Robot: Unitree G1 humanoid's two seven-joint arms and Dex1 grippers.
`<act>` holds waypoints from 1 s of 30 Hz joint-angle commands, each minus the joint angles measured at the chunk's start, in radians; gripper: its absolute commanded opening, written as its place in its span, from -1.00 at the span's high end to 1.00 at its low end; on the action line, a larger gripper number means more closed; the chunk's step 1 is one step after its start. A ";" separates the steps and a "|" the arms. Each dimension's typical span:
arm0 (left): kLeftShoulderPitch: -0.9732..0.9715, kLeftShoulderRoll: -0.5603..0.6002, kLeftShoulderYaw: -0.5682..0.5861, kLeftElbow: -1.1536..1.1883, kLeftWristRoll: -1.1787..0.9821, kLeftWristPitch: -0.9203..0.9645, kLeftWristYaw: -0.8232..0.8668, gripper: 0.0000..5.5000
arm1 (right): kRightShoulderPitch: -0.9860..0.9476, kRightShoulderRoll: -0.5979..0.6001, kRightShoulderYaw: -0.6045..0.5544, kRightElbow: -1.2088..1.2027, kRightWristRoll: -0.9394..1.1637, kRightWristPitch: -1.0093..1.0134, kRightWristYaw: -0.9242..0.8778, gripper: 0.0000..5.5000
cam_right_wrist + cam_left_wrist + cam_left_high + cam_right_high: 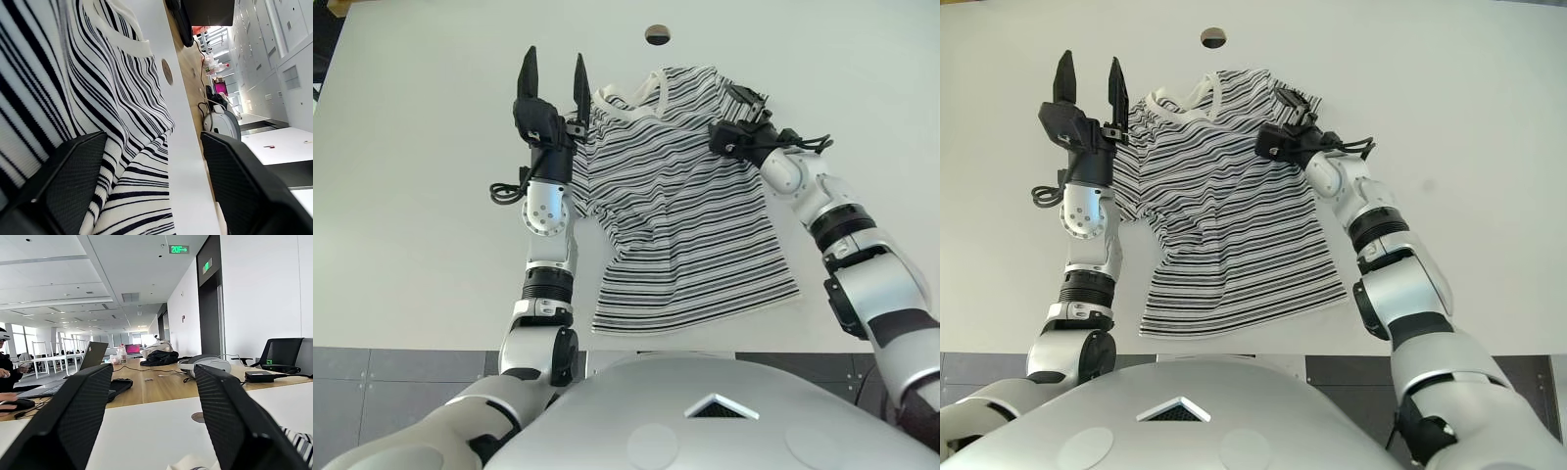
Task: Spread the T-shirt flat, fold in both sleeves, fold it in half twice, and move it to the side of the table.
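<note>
With the left gripper (555, 57) and the right gripper (749, 96) both agape, the right should nip the black-and-white striped knit T-shirt (685, 225) at its upper-right sleeve edge and spread it outward, low.

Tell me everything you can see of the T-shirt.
The T-shirt is white knit with dark horizontal stripes and a plain white collar band. It lies on the white table, collar away from the robot, mostly spread but wrinkled, its left sleeve bunched. The open right gripper sits over its right sleeve; the open left gripper stands beside its left shoulder.
</note>
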 commanded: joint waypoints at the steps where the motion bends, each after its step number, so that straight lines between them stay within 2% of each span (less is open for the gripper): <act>1: -0.002 0.005 -0.002 -0.016 -0.013 0.003 0.000 -0.12 | 0.068 -0.095 -0.002 -0.021 -0.006 0.030 0.017 -0.30; 5: 0.010 0.013 0.004 -0.036 -0.028 0.011 -0.007 -0.12 | 0.118 -0.164 -0.030 -0.095 0.017 0.040 0.030 -0.30; 12: 0.027 0.055 0.008 -0.083 -0.052 0.053 -0.037 -0.12 | 0.154 -0.179 -0.052 -0.199 0.038 0.079 0.034 -0.30; 17: 0.067 0.114 0.005 -0.160 -0.116 0.194 -0.125 -0.12 | 0.147 -0.202 -0.212 -0.468 0.055 -0.065 -0.275 -0.30; 20: 0.096 0.147 -0.012 -0.216 -0.117 0.267 -0.171 -0.12 | 0.174 -0.218 -0.270 -0.588 0.081 -0.126 -0.309 -0.30; 23: 0.131 0.167 -0.026 -0.292 -0.108 0.313 -0.196 -0.12 | 0.259 -0.240 -0.209 -0.662 0.283 -0.163 -0.025 -0.30; 25: 0.146 0.178 -0.018 -0.334 -0.118 0.336 -0.203 -0.12 | 0.400 -0.335 -0.104 -0.828 0.526 -0.132 0.300 -0.30; 27: 0.153 0.182 -0.012 -0.356 -0.122 0.348 -0.202 -0.12 | 0.481 -0.407 -0.067 -0.936 0.642 -0.111 0.467 -0.30; 30: 0.151 0.183 -0.011 -0.367 -0.120 0.348 -0.202 -0.12 | 0.573 -0.515 -0.057 -0.985 0.673 -0.076 0.639 -0.30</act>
